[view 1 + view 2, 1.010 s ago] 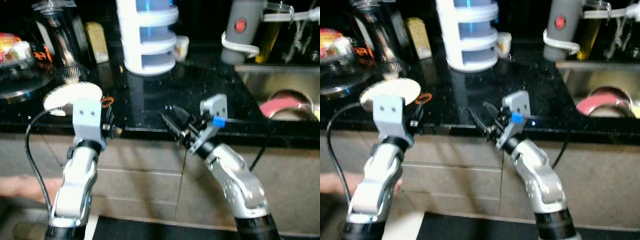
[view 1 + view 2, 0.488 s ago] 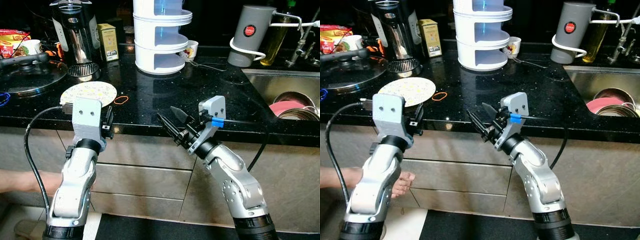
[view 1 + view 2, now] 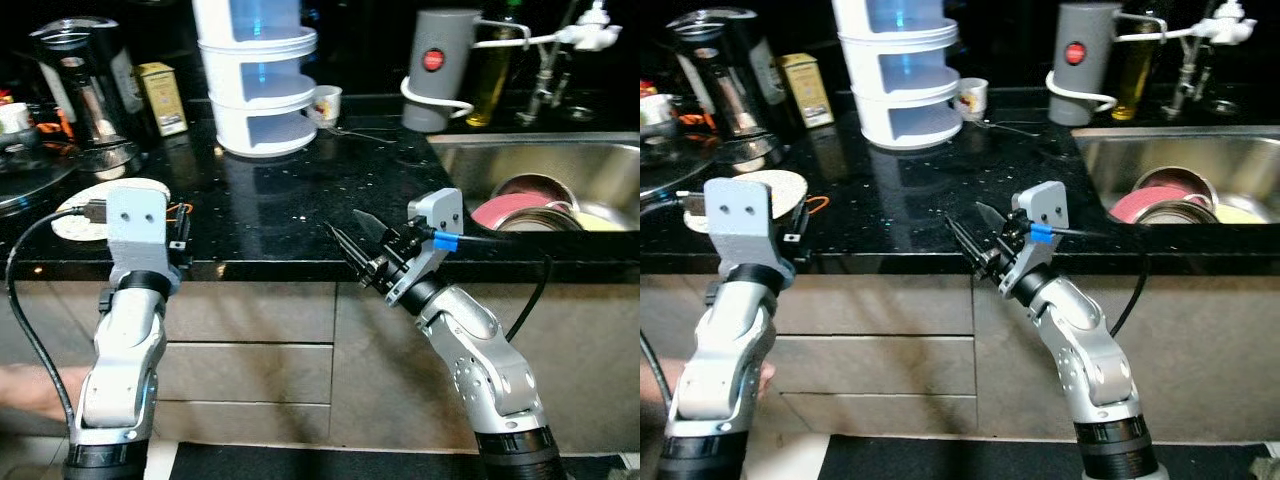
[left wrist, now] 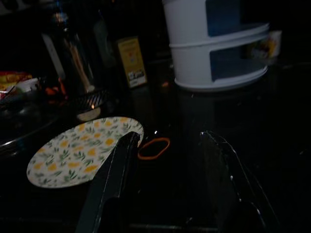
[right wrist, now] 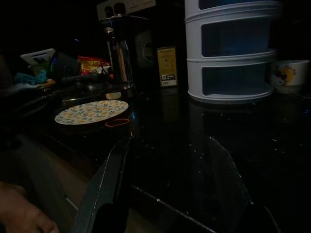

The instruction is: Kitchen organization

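No readable text, yellow box [image 3: 155, 96] label and grey jug [image 3: 437, 70] red badge both illegible

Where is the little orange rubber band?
The orange rubber band lies flat on the black counter, on the robot's left, right beside the flowery plate and just ahead of the left gripper.

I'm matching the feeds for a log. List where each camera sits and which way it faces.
Left eye view: on the head, looking forward and down at the black counter; both silver arms show, left claw, right claw.
Right eye view: the head's other eye, same scene.
Left wrist view: on the left wrist, looking along its open fingers at the floral plate and orange rubber band.
Right wrist view: on the right wrist, looking along its open fingers across the counter.
Shared: plate, band, white tiered organizer.
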Motion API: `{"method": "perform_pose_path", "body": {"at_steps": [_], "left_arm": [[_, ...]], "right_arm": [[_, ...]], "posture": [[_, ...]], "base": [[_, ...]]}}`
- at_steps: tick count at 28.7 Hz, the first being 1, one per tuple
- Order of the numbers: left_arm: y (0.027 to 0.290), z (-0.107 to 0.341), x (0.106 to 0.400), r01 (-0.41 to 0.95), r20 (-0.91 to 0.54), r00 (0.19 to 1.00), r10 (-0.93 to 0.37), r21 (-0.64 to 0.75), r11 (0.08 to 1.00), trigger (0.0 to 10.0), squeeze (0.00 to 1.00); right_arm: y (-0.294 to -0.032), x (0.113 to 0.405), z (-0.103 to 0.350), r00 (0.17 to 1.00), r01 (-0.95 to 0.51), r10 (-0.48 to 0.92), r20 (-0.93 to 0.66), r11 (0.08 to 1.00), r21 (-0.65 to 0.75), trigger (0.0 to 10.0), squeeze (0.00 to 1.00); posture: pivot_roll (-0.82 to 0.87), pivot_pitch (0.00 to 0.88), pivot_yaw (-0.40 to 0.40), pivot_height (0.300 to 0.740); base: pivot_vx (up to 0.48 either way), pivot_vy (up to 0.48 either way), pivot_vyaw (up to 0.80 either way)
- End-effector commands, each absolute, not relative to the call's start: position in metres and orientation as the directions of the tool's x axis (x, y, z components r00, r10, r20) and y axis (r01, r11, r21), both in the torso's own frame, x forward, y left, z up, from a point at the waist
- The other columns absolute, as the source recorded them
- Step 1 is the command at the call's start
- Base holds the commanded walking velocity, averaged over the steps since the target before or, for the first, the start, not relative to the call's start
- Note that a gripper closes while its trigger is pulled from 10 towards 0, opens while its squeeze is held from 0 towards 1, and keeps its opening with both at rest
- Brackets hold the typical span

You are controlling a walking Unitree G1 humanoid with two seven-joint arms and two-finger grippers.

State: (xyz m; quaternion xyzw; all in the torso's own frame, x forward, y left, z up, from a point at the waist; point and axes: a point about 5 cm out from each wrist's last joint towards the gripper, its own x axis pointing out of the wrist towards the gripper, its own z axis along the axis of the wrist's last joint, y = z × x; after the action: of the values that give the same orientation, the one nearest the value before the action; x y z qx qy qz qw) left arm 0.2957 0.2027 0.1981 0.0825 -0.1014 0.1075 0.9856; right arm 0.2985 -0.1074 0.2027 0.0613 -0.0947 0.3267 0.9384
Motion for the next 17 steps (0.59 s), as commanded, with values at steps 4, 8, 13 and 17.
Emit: {"method": "perform_pose_path", "body": {"at_steps": [4, 8, 13, 17], "left_arm": [[0.218, 0.197, 0.296, -0.276, 0.208, 0.947, 0.244, 0.141, 0.951, 10.0, 0.00], [0.210, 0.196, 0.296, -0.248, 0.204, 0.955, 0.215, 0.155, 0.956, 10.0, 0.00], [0.206, 0.196, 0.297, -0.232, 0.208, 0.958, 0.197, 0.159, 0.960, 10.0, 0.00], [0.207, 0.197, 0.297, -0.233, 0.212, 0.957, 0.196, 0.162, 0.959, 10.0, 0.00]], "right_arm": [[-0.105, 0.299, 0.204, 0.762, -0.633, 0.612, 0.214, 0.773, 0.041, 10.0, 0.00], [-0.103, 0.299, 0.203, 0.757, -0.639, 0.620, 0.209, 0.768, 0.039, 10.0, 0.00], [-0.102, 0.298, 0.202, 0.754, -0.643, 0.625, 0.204, 0.765, 0.037, 10.0, 0.00], [-0.102, 0.298, 0.201, 0.749, -0.650, 0.632, 0.200, 0.760, 0.032, 10.0, 0.00]], "posture": [[-0.09, 0.000, 0.004, 0.740], [-0.09, 0.000, 0.003, 0.740], [-0.09, 0.000, 0.003, 0.740], [-0.09, 0.000, 0.003, 0.740]], "base": [[0.000, 0.000, 0.00], [0.000, 0.000, 0.00], [0.277, 0.000, 0.00], [0.371, 0.000, 0.00]]}}
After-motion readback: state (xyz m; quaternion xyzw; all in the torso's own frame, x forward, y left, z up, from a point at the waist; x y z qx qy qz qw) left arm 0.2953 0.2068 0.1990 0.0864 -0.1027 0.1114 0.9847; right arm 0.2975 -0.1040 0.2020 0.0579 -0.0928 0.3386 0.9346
